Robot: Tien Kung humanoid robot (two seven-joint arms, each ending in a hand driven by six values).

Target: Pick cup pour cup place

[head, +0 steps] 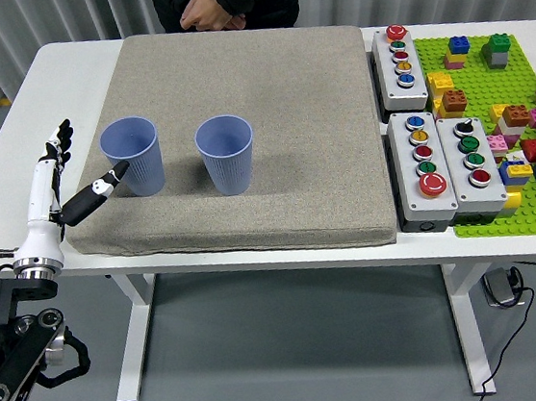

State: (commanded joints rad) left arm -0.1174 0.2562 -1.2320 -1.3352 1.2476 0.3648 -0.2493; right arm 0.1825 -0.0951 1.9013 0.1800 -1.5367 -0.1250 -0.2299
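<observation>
A: Status of the left hand point(61, 181)?

B: At the left of the frame, fingers spread and extended, holding nothing. Its thumb tip points toward the left cup point(133, 156) and sits just beside the cup's upper wall; whether it touches cannot be told.

A: Location of the cups?

B: Both upright on the grey mat point(309, 138), left of centre. The right cup point(226, 154) stands near the left one, apart from it.

A: The right hand?

B: Not visible.

A: Other items on the surface point(10, 143)?

B: Button boxes point(421, 125) at the right of the mat, then a green baseplate point(476, 109) with coloured bricks. A person's clasped hands point(211, 11) show at the top edge, clear of the cups.
</observation>
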